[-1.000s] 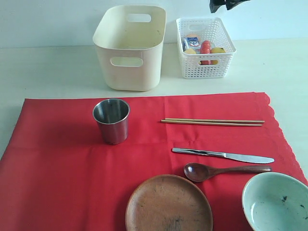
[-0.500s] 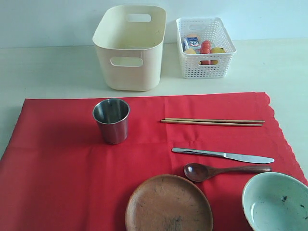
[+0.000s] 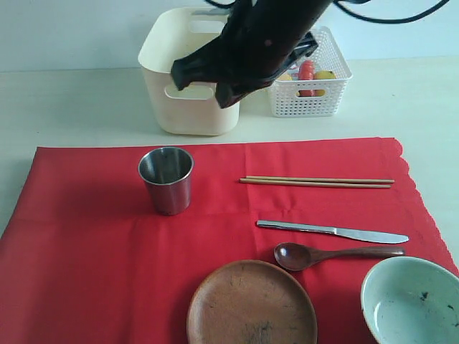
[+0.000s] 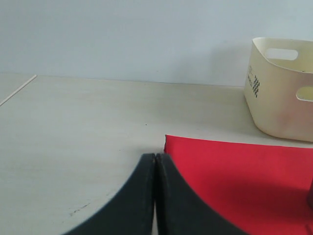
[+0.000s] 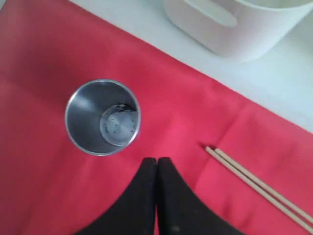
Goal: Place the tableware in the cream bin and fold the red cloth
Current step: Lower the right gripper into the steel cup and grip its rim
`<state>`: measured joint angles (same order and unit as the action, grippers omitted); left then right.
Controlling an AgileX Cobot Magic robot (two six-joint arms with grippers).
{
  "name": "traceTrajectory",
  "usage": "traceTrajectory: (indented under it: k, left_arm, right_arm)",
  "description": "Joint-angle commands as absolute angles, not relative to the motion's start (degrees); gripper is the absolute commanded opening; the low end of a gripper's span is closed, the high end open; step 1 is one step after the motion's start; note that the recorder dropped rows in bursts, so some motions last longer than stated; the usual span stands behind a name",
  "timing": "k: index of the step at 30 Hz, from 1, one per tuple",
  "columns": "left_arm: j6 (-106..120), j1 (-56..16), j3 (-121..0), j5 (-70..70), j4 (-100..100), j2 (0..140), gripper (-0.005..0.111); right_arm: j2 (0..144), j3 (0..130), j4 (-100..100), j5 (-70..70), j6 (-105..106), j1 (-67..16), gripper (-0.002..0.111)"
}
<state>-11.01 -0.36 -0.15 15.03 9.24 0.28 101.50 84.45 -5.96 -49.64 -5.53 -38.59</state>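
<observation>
The red cloth (image 3: 93, 251) lies spread flat on the pale tabletop (image 3: 72, 107), with its scalloped edge at the right. All the tableware rests on it. The steel cup (image 3: 166, 179) stands upright in the far left part. To its right lies the pair of wooden chopsticks (image 3: 315, 182), pointing left to right. Nearer lies the metal table knife (image 3: 330, 231), and just nearer again the dark wooden spoon (image 3: 330, 254), its scoop to the left. The round brown wooden plate (image 3: 251, 304) sits at the near edge, and the pale green-white bowl (image 3: 412, 301) at the near right corner. The cream bin (image 3: 179, 115) stands on the bare tabletop beyond the far edge of the cloth, with the white lattice basket (image 3: 315, 100) just to its right. The dark right arm (image 3: 251, 43) hangs in the air in front of both. The right tool (image 5: 156, 161) has its fingers pressed together with nothing between them, above the cloth beside the cup. The left tool (image 4: 155, 157) is likewise pressed together and empty, held level well back from the far left corner of the cloth and pointing toward it.
</observation>
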Motion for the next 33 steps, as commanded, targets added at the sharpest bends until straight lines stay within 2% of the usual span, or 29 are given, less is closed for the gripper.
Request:
traceTrajectory:
  k: [1,10,13,33]
  left_arm:
    - [-11.0,-0.8,0.0,14.7,9.6,0.0,0.002]
    - [-11.0,-0.8,0.0,14.7,9.6,0.0,0.002]
    - [-11.0,-0.8,0.0,14.7,9.6,0.0,0.002]
    - [-11.0,-0.8,0.0,14.7,9.6,0.0,0.002]
  right_arm:
    - [104.9,84.1,-5.5,-45.5,-10.8,-42.1,0.005]
    - [112.0,84.2,-3.1,-41.0,-13.6,-44.3,0.043]
    - [113.9,84.4,-1.3,-40.0,-13.6,-44.3,0.050]
    - [119.1,84.4,0.0,-34.2,-13.1,-44.3,0.051]
